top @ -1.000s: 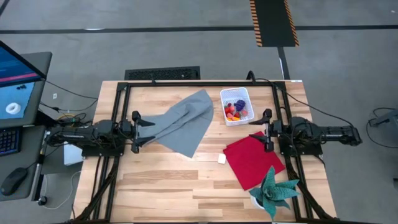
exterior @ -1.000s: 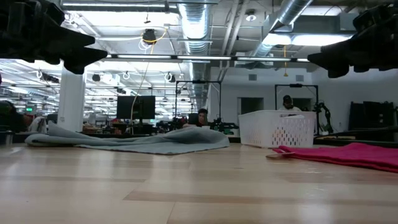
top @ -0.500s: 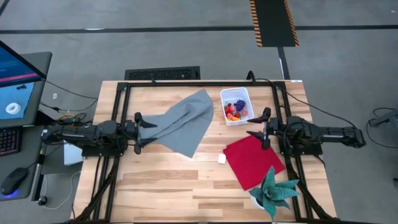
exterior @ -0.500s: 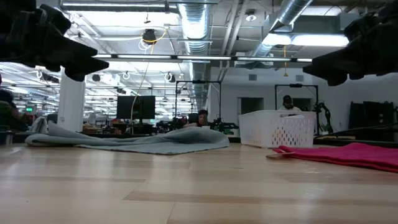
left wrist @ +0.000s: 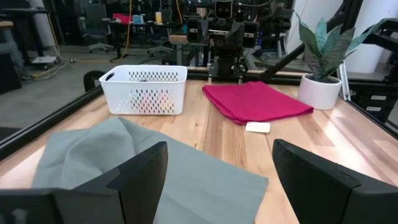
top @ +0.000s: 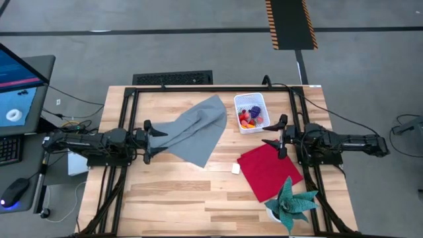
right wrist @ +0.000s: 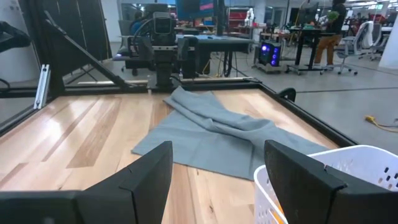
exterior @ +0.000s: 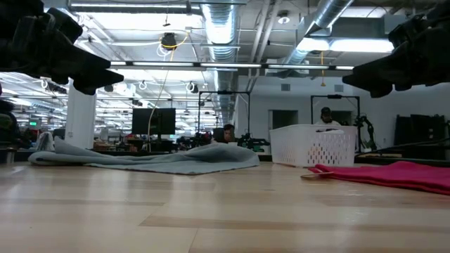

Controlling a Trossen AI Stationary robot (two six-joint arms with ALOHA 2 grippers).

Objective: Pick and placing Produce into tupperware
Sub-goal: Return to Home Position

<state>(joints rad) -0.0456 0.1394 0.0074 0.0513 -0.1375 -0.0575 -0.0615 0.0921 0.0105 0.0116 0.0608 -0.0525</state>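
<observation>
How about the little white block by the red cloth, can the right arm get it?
Probably yes: the white block lies uncovered beside the red cloth, and the right gripper hangs close by, jaws open.

Produce (top: 250, 118) sits in the tupperware (top: 250, 97), right of the spread cloth (top: 198, 132).

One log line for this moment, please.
left tool open, empty, at left side | right tool open, empty, at right side | produce in tub
</observation>
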